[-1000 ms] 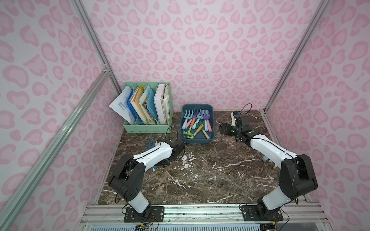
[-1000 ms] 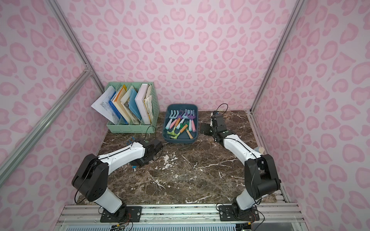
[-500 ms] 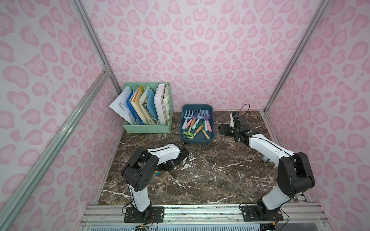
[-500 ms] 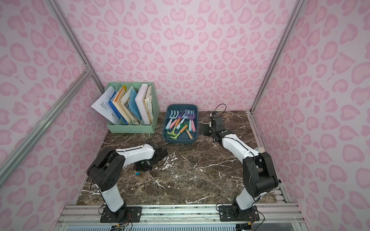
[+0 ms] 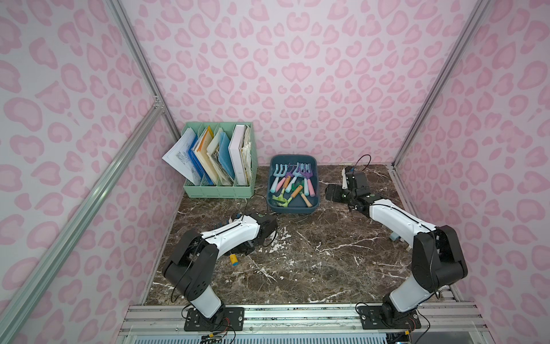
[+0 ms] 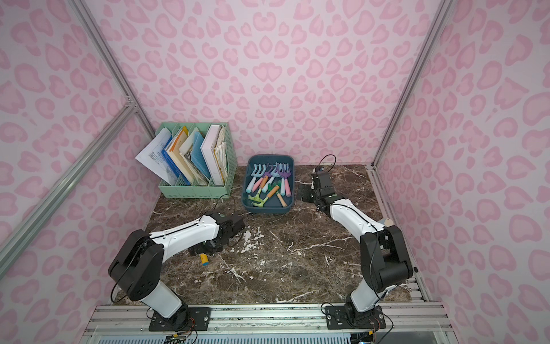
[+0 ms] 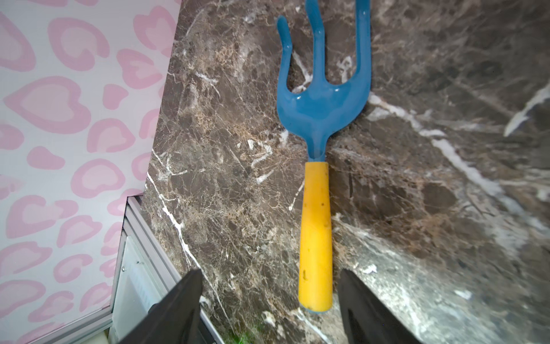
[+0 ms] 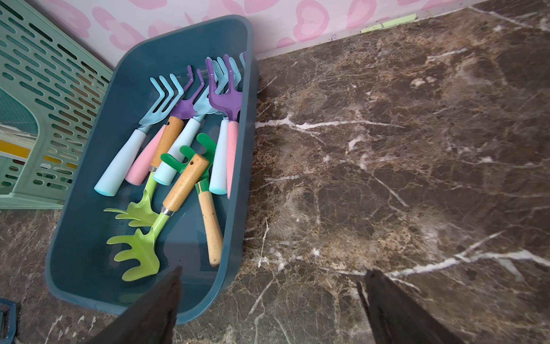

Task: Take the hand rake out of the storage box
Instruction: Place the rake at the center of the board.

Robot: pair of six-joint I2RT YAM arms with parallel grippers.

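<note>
In a top view, the box [image 5: 293, 209] is seen at upper centre of the table [image 5: 312, 262], beside the rack [image 5: 220, 190]. The rake [image 5: 234, 259] is seen lying on the table at lower left, outside the box, mostly hidden under the left arm [image 5: 235, 233]. The right gripper [image 5: 332, 192] is held just right of the box.

In the left wrist view, the left gripper [image 7: 269, 275] is shown released, the rake's handle lying between its parted jaws and touched by neither.

In the right wrist view, the right gripper [image 8: 273, 269] is shown spread wide and empty; other rakes [image 8: 178, 143] are seen in the box.
</note>
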